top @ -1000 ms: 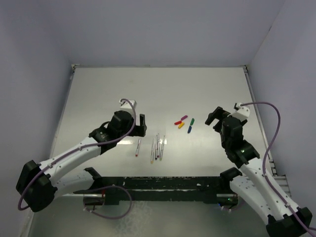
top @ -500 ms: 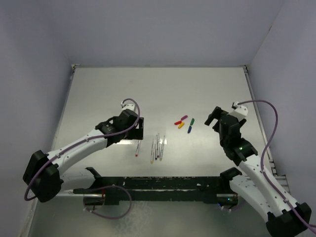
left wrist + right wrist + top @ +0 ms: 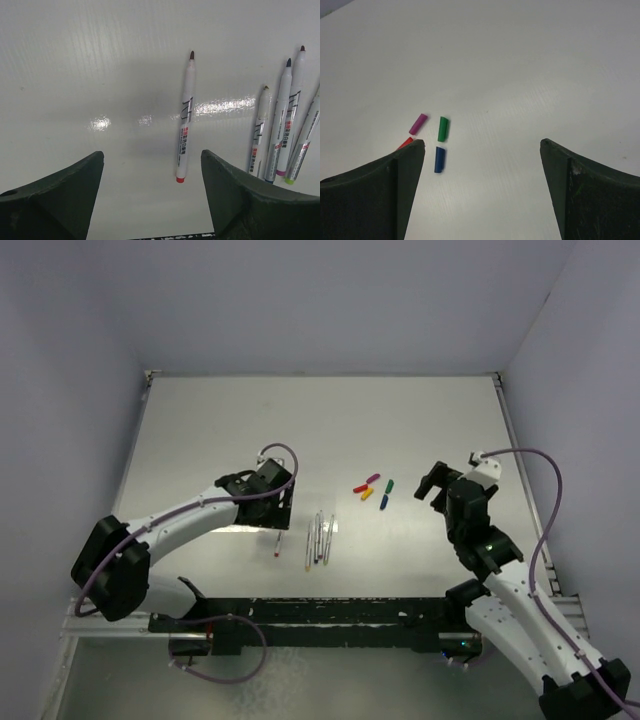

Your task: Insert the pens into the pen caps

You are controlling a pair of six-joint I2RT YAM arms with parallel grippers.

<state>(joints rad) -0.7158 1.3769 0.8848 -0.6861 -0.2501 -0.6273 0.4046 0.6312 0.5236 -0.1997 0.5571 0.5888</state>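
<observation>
Several pale pens lie near the table's middle front. One pen (image 3: 277,539) with a red end lies apart on the left; in the left wrist view it (image 3: 184,117) lies just ahead of my fingers, between them. The other pens (image 3: 318,536) lie side by side, at the right in the left wrist view (image 3: 280,131). My left gripper (image 3: 279,502) (image 3: 152,167) is open and empty over the lone pen. The caps lie right of the pens: red (image 3: 360,487), magenta (image 3: 373,479), orange (image 3: 367,494), green (image 3: 389,484) (image 3: 442,128), blue (image 3: 384,501) (image 3: 439,159). My right gripper (image 3: 434,483) (image 3: 482,150) is open and empty, right of the caps.
The white table (image 3: 220,430) is walled at the back and on both sides. A black rail (image 3: 320,615) runs along the near edge between the arm bases. A purple cable (image 3: 545,510) loops off the right arm.
My left gripper has come down, from just behind the lone pen to just over it. The right arm has barely shifted. Pens and caps have not moved.
</observation>
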